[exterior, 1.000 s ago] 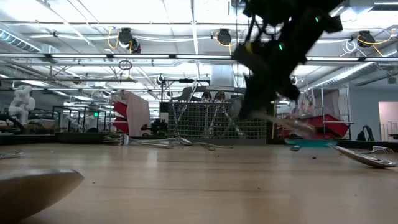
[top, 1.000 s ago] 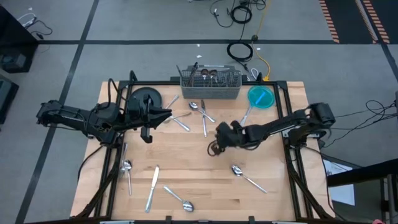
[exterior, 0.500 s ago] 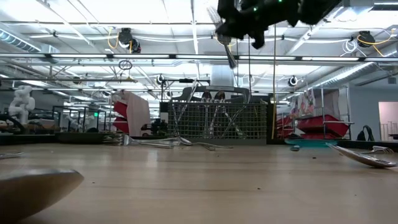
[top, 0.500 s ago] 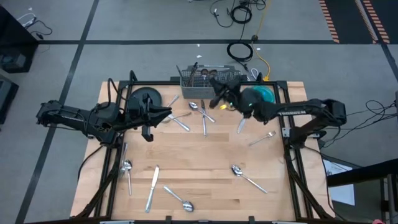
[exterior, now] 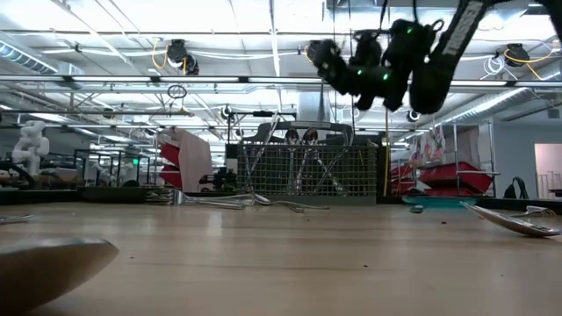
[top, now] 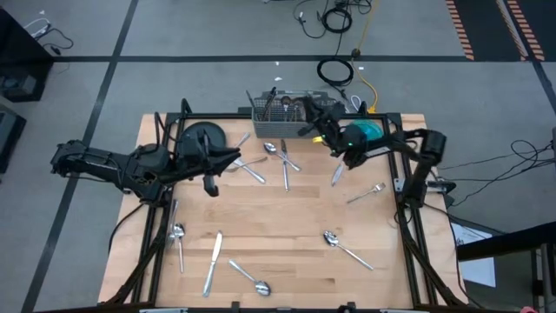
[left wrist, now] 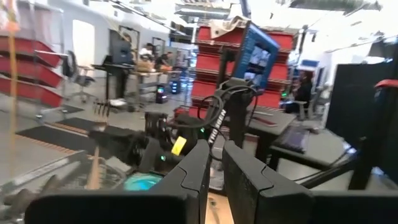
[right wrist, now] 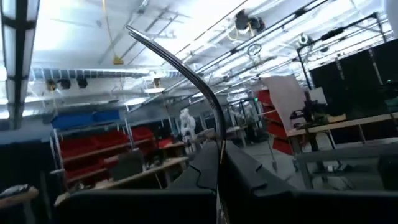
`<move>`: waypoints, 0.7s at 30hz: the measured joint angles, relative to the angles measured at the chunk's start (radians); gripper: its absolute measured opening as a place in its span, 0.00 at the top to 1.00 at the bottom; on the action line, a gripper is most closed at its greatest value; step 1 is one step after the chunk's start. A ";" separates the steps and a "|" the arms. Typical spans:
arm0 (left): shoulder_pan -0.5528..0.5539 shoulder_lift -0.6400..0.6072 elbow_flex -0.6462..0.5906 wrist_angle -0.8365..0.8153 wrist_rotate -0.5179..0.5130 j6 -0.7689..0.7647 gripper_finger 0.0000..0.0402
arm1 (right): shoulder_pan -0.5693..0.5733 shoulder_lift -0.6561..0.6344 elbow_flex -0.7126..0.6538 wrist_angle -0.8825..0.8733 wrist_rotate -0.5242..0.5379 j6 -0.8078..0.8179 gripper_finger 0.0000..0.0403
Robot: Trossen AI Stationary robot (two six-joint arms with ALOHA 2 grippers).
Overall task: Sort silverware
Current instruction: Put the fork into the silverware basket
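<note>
Top-down view: the right gripper [top: 314,122] sits at upper centre, right over the wire-mesh caddy [top: 294,119] at the far edge of the table [top: 287,226], next to the teal bowl [top: 365,135]. It's clenched on something thin, see the wrist view below. The left gripper [top: 233,159] hangs at centre left, just beside the dark plate [top: 201,137]; its fingers are nearly together and I can't tell if anything's in them. The silverware [top: 283,162] is scattered everywhere: a bunch below the caddy, a fork [top: 365,192] at right, spoons and a knife [top: 212,261] along the lower part, some already standing in the caddy.

Table-level view: the right gripper [exterior: 321,56] is up high at upper centre, above the caddy [exterior: 307,171]. More silverware [exterior: 237,201] lies flat in front of it.

Left wrist view: two dark fingers [left wrist: 202,171] with a narrow gap, nothing visible between them.

Right wrist view: the fingers [right wrist: 242,168] are pinched on a slim curved metal handle [right wrist: 186,68] sticking up.
</note>
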 joint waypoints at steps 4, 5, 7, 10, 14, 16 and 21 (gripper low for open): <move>0.000 0.000 0.000 -0.002 -0.010 0.039 0.87 | -0.005 0.079 0.046 0.001 0.016 0.004 1.00; 0.000 0.000 0.000 -0.002 -0.010 0.045 0.87 | -0.006 0.090 0.058 0.001 0.023 -0.004 1.00; 0.000 0.000 0.000 -0.005 -0.011 0.050 0.87 | -0.012 0.103 0.072 0.002 0.032 -0.028 1.00; 0.000 0.000 0.000 -0.022 -0.011 0.049 0.87 | -0.032 0.108 0.074 0.001 0.035 -0.036 1.00; 0.000 0.000 0.000 -0.048 -0.010 0.044 0.87 | -0.053 0.108 0.073 -0.006 0.038 -0.037 1.00; 0.000 0.000 0.000 -0.055 -0.010 0.044 0.87 | -0.059 0.108 0.073 -0.047 0.039 -0.036 1.00; 0.000 0.000 0.000 -0.053 -0.010 0.043 0.87 | -0.065 0.108 0.073 -0.158 0.036 0.009 1.00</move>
